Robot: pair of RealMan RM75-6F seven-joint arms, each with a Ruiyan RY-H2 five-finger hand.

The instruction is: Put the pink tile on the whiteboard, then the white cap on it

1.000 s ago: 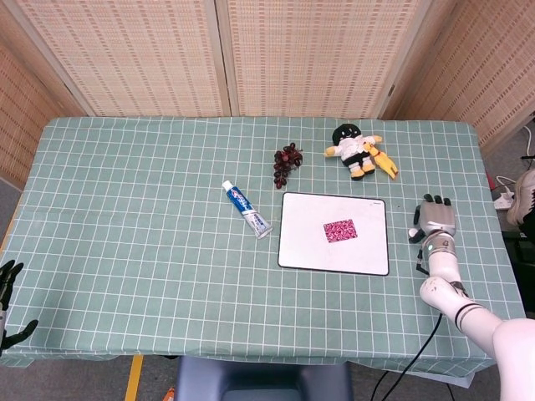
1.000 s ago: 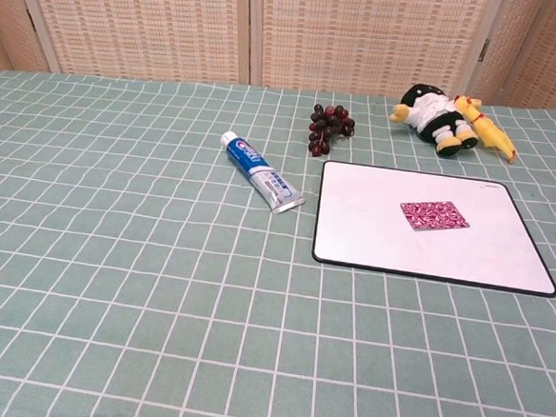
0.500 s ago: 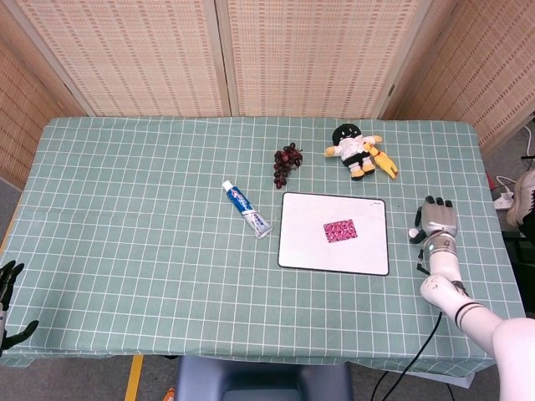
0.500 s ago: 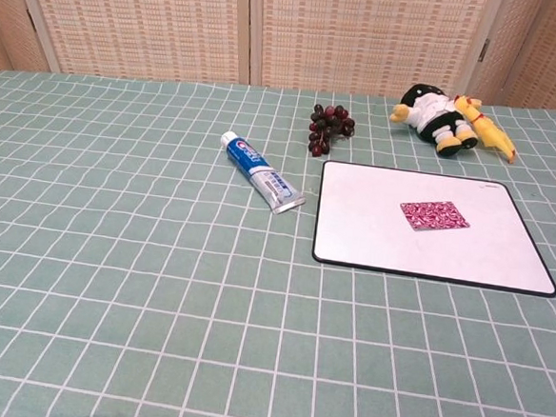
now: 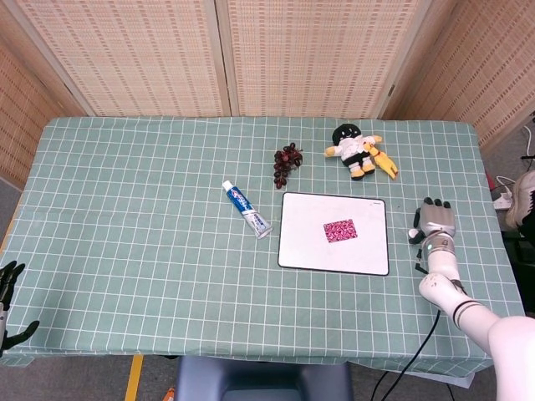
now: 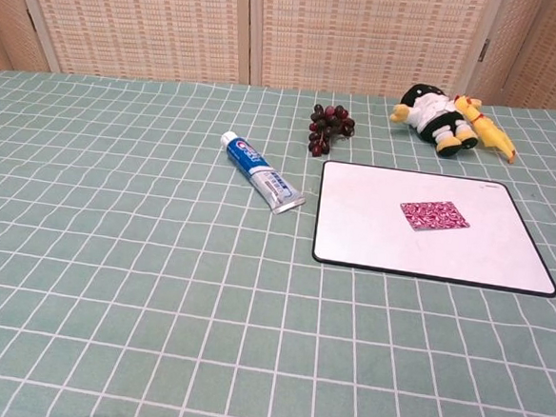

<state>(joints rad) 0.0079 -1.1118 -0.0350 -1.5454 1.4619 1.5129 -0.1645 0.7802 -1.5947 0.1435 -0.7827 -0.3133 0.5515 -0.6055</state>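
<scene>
pink tile [image 5: 339,230] on whiteboard [image 5: 309,251]; toothpaste tube [image 5: 247,209], grapes [image 5: 287,162], doll [image 5: 357,150] around; right hand [image 5: 435,224] beside board, grip indiscernible; left hand [image 5: 10,294] fingers spread, empty.

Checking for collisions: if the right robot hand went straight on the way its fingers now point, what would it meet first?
Probably nothing: the right robot hand points toward the far table edge, over bare tablecloth. The doll sits well left of that line.

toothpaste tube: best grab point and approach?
Judging from its pose, take the toothpaste tube across its round middle, from above. It lies flat on the tablecloth, running diagonally, so the fingers should close across its short width. The whiteboard sits close to its lower end; the upper end is freer.
</scene>
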